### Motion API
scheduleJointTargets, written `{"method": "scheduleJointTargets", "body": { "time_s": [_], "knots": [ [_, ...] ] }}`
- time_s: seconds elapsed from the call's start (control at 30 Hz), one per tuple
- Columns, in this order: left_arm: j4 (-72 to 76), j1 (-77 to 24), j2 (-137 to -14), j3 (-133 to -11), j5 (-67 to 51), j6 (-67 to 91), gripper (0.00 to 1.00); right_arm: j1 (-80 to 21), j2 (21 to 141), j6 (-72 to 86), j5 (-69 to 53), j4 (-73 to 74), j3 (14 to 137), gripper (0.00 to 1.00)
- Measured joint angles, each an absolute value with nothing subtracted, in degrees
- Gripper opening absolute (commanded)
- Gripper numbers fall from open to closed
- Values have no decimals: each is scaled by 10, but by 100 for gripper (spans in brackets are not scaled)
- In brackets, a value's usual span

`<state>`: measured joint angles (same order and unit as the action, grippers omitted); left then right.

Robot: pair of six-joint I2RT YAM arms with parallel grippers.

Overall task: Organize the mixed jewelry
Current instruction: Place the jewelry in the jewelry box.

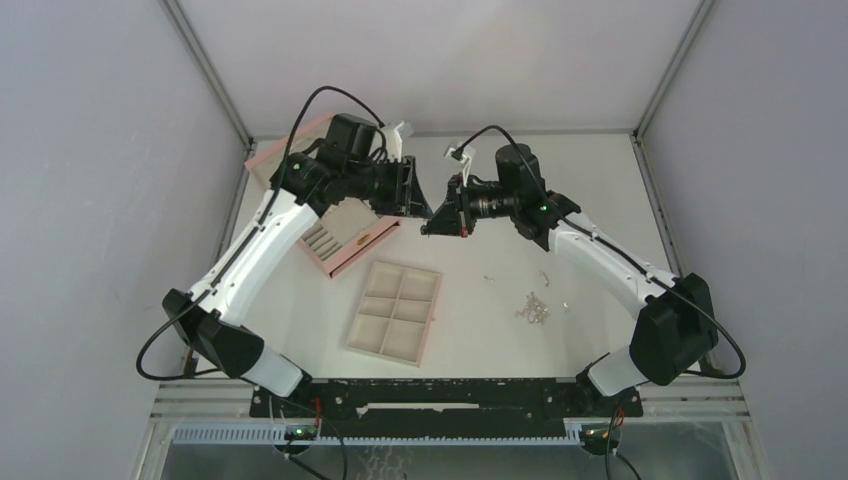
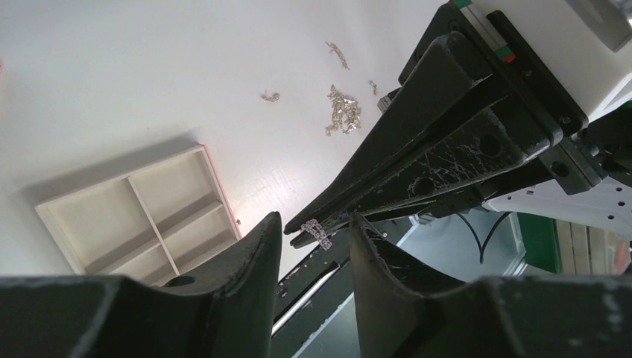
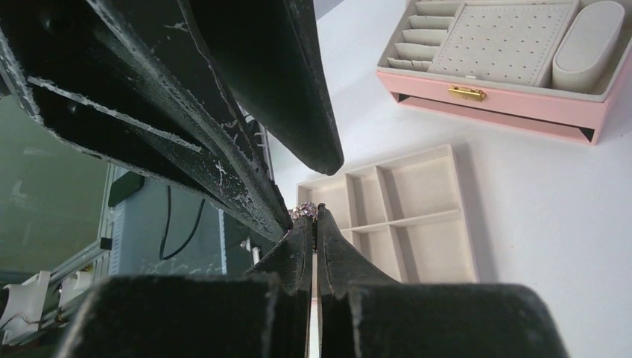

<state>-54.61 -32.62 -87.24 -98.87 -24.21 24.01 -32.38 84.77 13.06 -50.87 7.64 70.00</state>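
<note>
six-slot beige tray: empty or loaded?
Empty. All six compartments of the tray show bare lining from above; the jewelry pile lies on the table, apart from it.

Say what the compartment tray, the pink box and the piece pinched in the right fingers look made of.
The compartment tray looks matte beige and soft-lined, likely velvet or faux suede over board. The pink box has a smooth pink shell, probably faux leather, with a gold-tone clasp. The jewelry piece in the right fingers glints silver: metal, maybe with small stones; alloy unclear.
</note>
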Motion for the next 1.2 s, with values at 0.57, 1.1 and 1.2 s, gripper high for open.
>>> {"method": "scheduleJointTargets", "body": {
  "time_s": [0.57, 1.1, 1.2],
  "knots": [
    [-597, -335, -887, -1008, -257, 225, 33, -324, 848, 127, -506, 81, 700, 0],
    [-610, -336, -901, -1028, -261, 220, 25, -324, 848, 127, -506, 82, 700, 0],
    [-610, -336, -901, -1033, -261, 220, 23, -324, 848, 127, -506, 82, 700, 0]
  ]
}}
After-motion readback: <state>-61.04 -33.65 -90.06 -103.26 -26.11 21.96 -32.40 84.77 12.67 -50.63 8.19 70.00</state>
